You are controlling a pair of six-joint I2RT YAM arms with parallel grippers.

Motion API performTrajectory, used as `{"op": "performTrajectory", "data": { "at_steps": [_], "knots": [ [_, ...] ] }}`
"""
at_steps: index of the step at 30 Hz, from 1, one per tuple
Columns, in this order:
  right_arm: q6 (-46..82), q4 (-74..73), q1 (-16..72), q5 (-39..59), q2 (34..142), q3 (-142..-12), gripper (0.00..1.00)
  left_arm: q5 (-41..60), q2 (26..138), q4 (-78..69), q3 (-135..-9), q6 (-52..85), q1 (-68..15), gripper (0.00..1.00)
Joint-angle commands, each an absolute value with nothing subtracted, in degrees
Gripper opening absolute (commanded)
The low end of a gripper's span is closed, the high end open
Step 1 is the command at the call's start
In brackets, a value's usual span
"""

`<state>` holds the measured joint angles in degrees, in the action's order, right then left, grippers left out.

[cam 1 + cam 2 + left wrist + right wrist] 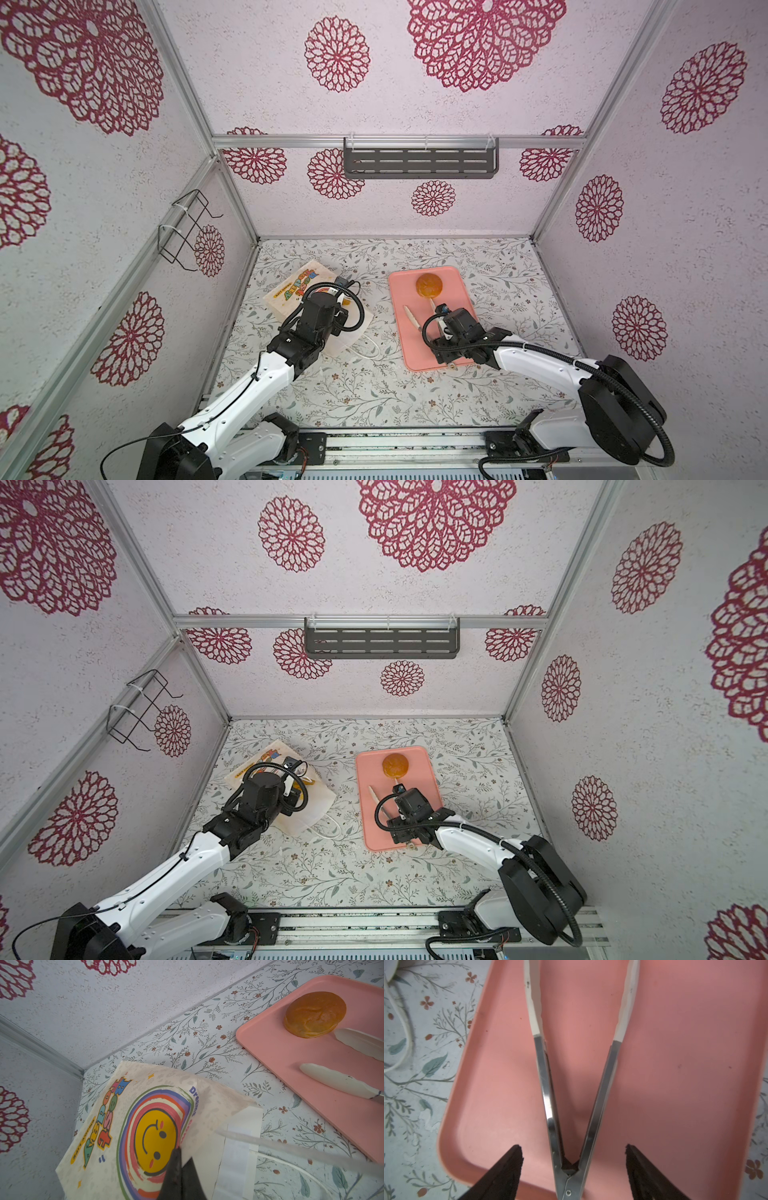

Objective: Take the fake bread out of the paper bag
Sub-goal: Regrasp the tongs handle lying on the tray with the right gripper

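The left gripper (180,1154) jaws pinch the paper bag (209,1105) beside the pink tray (675,1084), where the right gripper (574,1150) jaws stand open astride tongs (549,1105).

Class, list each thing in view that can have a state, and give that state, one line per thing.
left gripper: shut, pinching the bag's edge.
right gripper: open, fingers either side of the tongs' hinge end, not touching.
bag: lying on its side.
bun: out of the bag, resting on the tray.
tongs: spread open, lying on the tray, ungripped.
tray: lying flat, holding bun and tongs.
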<state>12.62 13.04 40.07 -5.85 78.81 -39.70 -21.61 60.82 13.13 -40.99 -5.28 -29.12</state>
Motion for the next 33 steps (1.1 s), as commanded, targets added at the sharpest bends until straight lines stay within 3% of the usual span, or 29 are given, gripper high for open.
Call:
{"op": "performTrajectory", "data": {
  "at_steps": [1,21,24,29,33],
  "knots": [
    [11.6,9.3,40.4,-8.0,79.0,-39.1,0.79,-22.6,60.6,13.7,-42.5,-4.8,-29.7,0.0],
    [15.1,5.5,42.0,-6.9,84.5,-35.9,0.66,-24.3,59.9,13.9,-42.0,-5.4,-30.9,0.0],
    [14.3,5.8,42.3,-7.5,86.6,-37.2,0.61,-24.6,59.8,13.8,-41.9,-5.4,-30.9,0.0],
    [15.5,9.0,42.9,-9.6,87.4,-39.0,0.39,-25.0,59.7,13.8,-41.8,-5.5,-31.2,0.0],
    [17.7,13.9,43.8,-9.8,83.5,-40.1,0.35,-25.0,59.7,13.7,-41.8,-5.6,-31.2,0.0]
  ]
}}
